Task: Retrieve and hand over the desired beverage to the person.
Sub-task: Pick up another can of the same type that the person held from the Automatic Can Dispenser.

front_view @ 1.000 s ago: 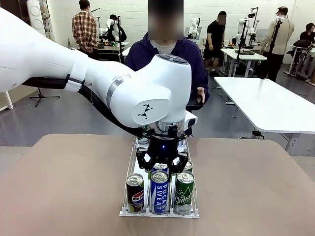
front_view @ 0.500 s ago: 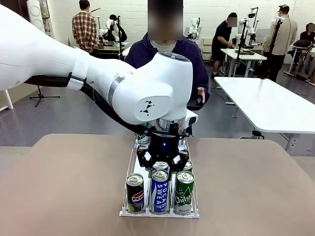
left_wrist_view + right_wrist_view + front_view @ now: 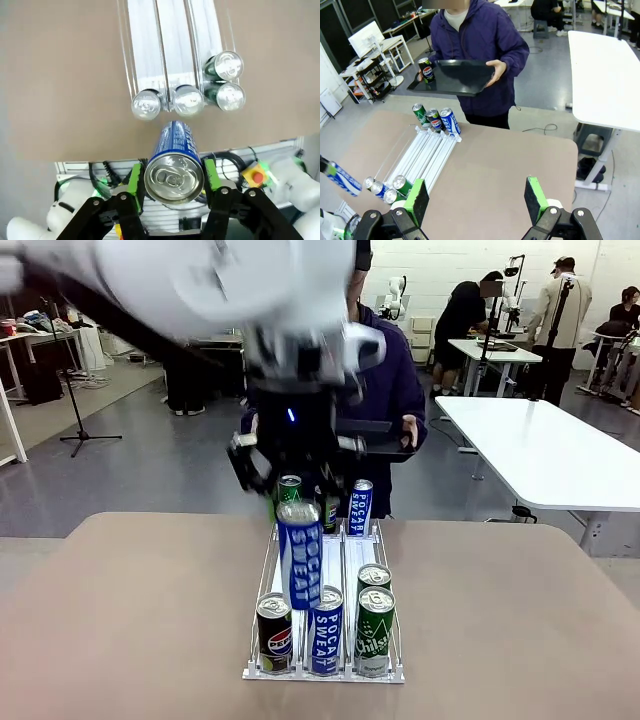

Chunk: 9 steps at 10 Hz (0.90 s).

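Note:
My left gripper hangs above the wire can rack, shut on a blue Pocari Sweat can that is upright and clear of the rack. In the left wrist view the green pads press both sides of that can. The same can shows at the left edge of the right wrist view. My right gripper is open, high over the table, holding nothing. Across the table, the person in a purple hooded jacket holds a black tray and a Pepsi can.
The rack's front end holds a Pepsi can, a Pocari can and two green cans. More cans stand at its far end. A white table stands at the right, other people farther back.
The left arm has risen sharply, lifting the Pocari Sweat can from the rack's middle lane. The person's tray has come into sight behind it.

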Each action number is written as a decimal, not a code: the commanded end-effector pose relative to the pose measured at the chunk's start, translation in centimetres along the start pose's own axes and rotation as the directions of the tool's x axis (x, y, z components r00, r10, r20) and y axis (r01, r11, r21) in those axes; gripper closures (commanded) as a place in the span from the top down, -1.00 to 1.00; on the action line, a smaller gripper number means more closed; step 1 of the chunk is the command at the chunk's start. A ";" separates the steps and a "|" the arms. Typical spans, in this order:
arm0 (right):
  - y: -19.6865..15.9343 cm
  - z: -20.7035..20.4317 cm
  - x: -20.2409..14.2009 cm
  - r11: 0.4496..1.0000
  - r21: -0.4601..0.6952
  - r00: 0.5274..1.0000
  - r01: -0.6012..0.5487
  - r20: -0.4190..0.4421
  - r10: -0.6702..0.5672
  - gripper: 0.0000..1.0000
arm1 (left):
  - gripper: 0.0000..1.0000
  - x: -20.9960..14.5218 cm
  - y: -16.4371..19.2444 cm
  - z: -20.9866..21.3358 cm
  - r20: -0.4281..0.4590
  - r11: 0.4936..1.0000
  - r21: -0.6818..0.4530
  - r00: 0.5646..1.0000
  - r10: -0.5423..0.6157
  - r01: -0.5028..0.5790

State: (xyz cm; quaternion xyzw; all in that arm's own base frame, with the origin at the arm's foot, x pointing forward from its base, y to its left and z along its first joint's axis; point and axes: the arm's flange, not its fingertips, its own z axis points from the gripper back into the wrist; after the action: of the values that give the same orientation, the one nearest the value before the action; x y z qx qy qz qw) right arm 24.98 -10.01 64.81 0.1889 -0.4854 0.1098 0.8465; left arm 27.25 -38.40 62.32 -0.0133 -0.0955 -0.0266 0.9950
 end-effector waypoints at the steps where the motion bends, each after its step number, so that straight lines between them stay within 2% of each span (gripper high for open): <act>1: 0.0 -0.3 0.0 1.000 0.020 1.000 0.001 0.002 -0.001 1.00 | 0.07 1.7 1.8 4.0 0.002 0.996 -0.076 0.999 0.036 -0.036; 3: 0.0 -0.3 0.0 1.000 0.020 1.000 0.001 0.002 -0.001 1.00 | 0.07 3.3 1.8 6.6 0.004 0.990 -0.119 0.997 0.080 -0.079; 6: 0.0 -0.3 0.0 1.000 0.020 1.000 0.001 0.002 -0.001 1.00 | 0.07 6.0 1.4 5.9 -0.050 0.986 -0.141 0.996 0.078 -0.085; 7: 0.0 -0.3 0.0 1.000 0.020 1.000 0.001 0.002 -0.001 1.00 | 0.07 4.5 2.4 6.4 0.001 0.989 -0.115 0.995 0.097 -0.097; 9: 0.0 -0.3 0.0 1.000 0.020 1.000 0.001 0.002 -0.001 1.00 | 0.07 4.5 2.4 6.4 0.001 0.989 -0.115 0.995 0.097 -0.097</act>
State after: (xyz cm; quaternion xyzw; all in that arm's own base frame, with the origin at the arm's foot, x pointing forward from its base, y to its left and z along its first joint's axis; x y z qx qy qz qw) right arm 24.98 -10.01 64.81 0.1889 -0.4855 0.1098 0.8465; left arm 31.36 -36.69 68.95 -0.0765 -0.0855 0.0140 0.9933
